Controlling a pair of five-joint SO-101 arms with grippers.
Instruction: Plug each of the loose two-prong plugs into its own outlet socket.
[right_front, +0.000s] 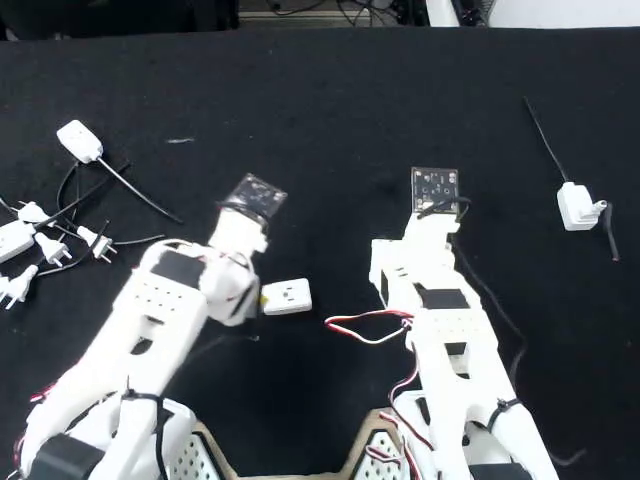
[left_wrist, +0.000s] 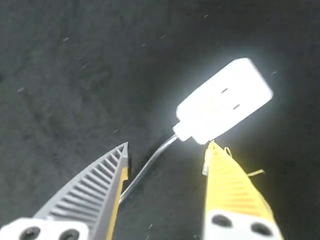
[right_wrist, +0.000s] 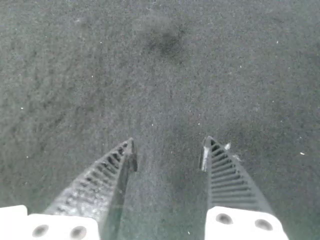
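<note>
A white outlet socket (right_front: 287, 297) with two slots lies on the black cloth in front of my left arm (right_front: 180, 290). In the left wrist view the socket (left_wrist: 225, 105) sits just beyond my left gripper (left_wrist: 167, 147), which is open and straddles the socket's thin cable (left_wrist: 150, 167); the yellow fingertip (left_wrist: 215, 155) is close to the socket's cable end. Several loose two-prong plugs (right_front: 95, 240) with black cords lie at the far left. My right gripper (right_wrist: 167, 145) is open over bare cloth, holding nothing.
A white adapter (right_front: 80, 140) lies at the back left and another white adapter (right_front: 575, 207) with a black cord at the right. A red and white wire (right_front: 365, 325) loops between the arms. The table's far edge (right_front: 320, 25) runs along the back.
</note>
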